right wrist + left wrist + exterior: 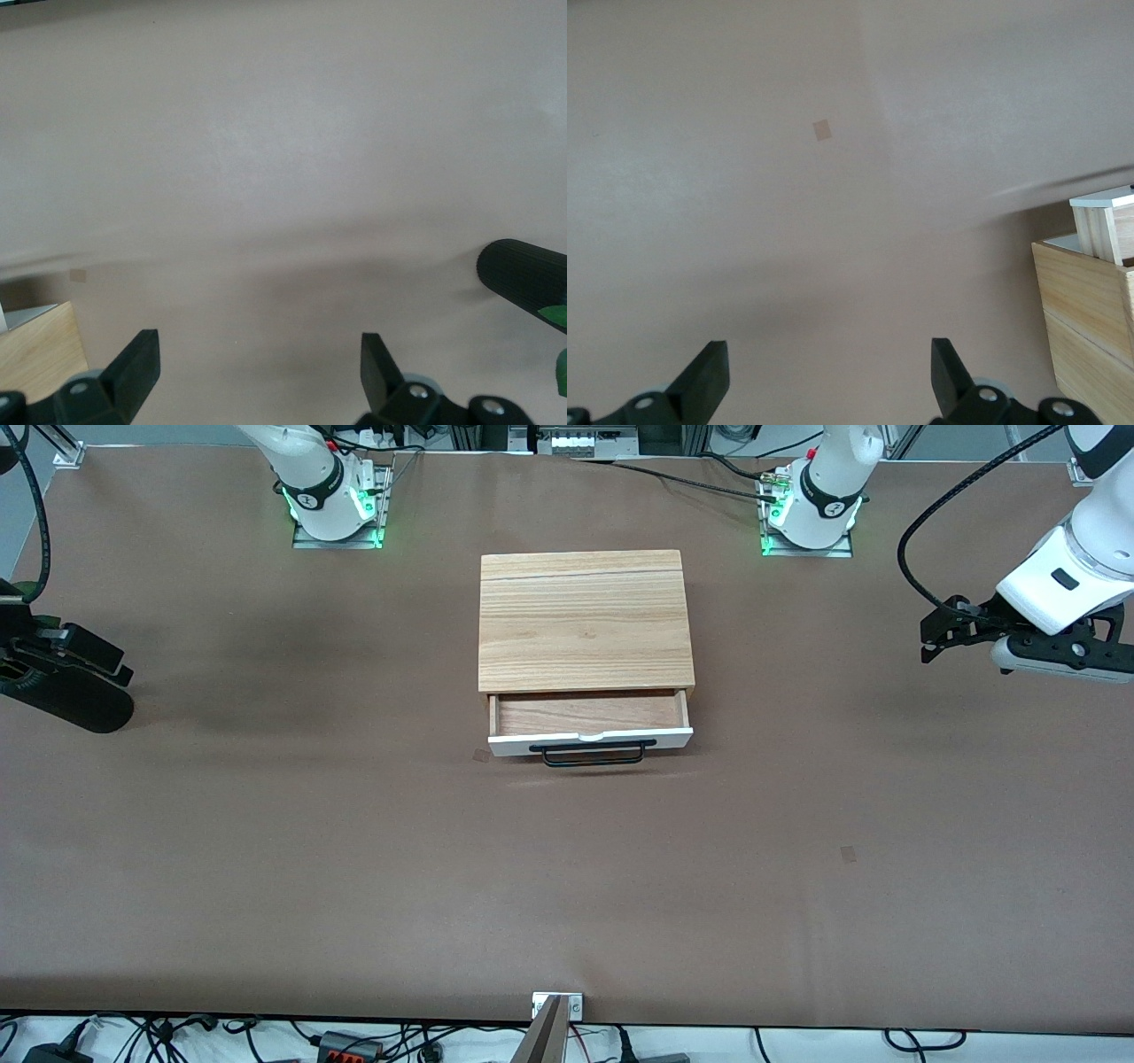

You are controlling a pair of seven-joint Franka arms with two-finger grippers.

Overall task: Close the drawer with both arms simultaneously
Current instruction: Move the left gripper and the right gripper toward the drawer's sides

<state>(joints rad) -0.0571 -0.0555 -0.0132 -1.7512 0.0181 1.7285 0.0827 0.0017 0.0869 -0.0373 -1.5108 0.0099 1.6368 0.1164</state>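
Note:
The drawer (589,739) has a white front panel and a black bar handle (594,755). It stands partly pulled out of the light oak casing (585,620) at the middle of the table, its wooden tray empty. My left gripper (937,638) hangs open over the table toward the left arm's end, well apart from the drawer. My right gripper (106,662) hangs open over the table toward the right arm's end. In the left wrist view the gripper (830,356) is open and empty, with the drawer's corner (1101,200) at the edge. In the right wrist view the gripper (257,352) is open and empty.
The brown table mat (354,868) spreads wide on both sides of the casing. Small tape marks lie on it (849,854), one of them beside the drawer (479,755). A black ribbed cylinder (523,274) shows at the edge of the right wrist view.

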